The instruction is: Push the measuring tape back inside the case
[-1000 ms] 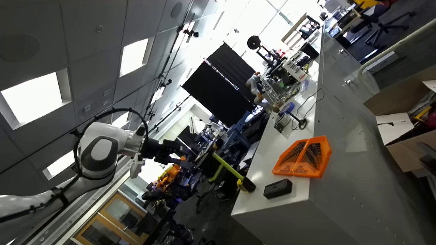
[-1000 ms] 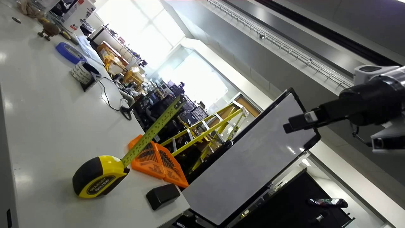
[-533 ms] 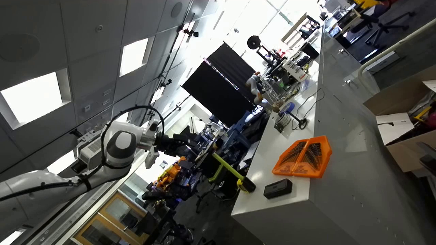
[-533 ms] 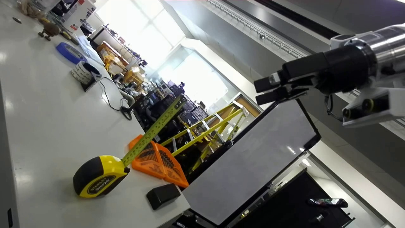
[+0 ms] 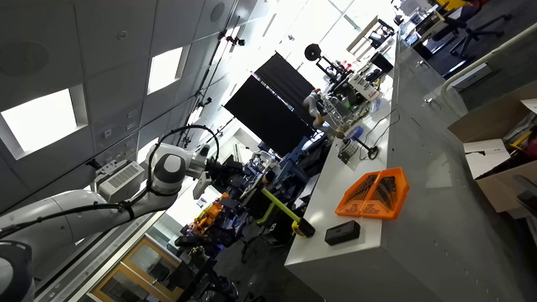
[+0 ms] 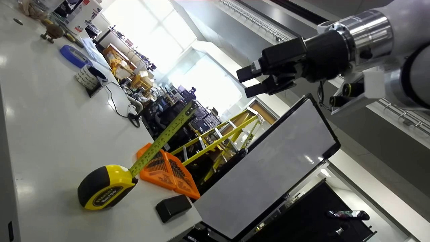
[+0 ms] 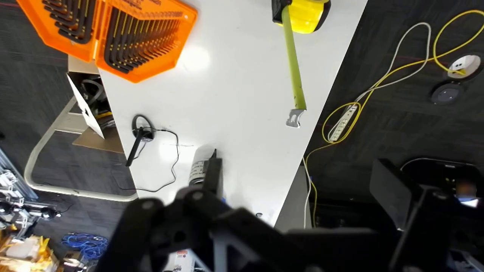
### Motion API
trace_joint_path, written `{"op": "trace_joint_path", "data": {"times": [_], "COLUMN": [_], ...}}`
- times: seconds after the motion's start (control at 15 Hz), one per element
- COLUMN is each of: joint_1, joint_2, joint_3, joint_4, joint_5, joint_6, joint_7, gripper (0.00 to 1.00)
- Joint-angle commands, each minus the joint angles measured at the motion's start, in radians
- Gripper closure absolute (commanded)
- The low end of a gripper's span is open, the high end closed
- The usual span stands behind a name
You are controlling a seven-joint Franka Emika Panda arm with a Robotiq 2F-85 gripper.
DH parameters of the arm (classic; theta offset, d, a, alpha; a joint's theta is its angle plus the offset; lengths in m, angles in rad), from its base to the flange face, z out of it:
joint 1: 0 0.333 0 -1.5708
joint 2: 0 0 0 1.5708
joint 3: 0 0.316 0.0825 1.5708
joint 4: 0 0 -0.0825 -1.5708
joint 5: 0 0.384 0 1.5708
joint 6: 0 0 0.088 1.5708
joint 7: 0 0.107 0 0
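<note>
The case (image 6: 116, 178), yellow and black, sits on the white table (image 6: 67, 134). The measuring tape (image 6: 163, 139) is drawn out of it and appears to stand up at a slant. Its free end has a metal hook (image 7: 295, 118). The case (image 7: 304, 15) shows partly at the top of the wrist view, with the tape (image 7: 293, 60) running down from it. My gripper (image 6: 248, 82) is open and empty, in the air beyond the free end and apart from it. In the wrist view my gripper (image 7: 300, 172) has its fingers wide apart, below the hook.
An orange tray (image 5: 371, 210) of hex keys and a black block (image 5: 342, 233) lie near the case. A headset-like item with a cable (image 7: 143, 132), a printed roll (image 6: 86, 78) and a blue ring (image 6: 74, 56) lie farther along the table. The table edge passes close to the tape.
My gripper has moved through the air, in an exterior view leftward and up, nearer the tape's free end. The gap between its fingers shows more clearly. The tape and case stay put.
</note>
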State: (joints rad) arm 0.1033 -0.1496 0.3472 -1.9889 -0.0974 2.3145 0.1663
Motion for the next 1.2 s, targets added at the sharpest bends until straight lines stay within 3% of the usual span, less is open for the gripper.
{"op": "trace_joint_path", "data": {"times": [0.0,0.2,0.27,0.4,0.93,1.13], "joint_1": [0.037,0.038,0.038,0.04,0.046,0.046], "joint_2": [0.004,-0.005,-0.005,-0.001,0.034,0.058], "joint_3": [-0.034,-0.033,-0.032,-0.025,-0.015,-0.018], "joint_4": [0.006,0.002,0.003,0.008,0.025,0.032], "joint_5": [-0.009,-0.016,-0.019,-0.036,-0.093,-0.108], "joint_6": [-0.004,0.006,0.007,0.01,0.006,0.013], "joint_7": [0.007,0.014,0.017,0.026,0.041,0.04], "gripper": [0.0,0.02,0.26,0.32,0.94,1.0]}}
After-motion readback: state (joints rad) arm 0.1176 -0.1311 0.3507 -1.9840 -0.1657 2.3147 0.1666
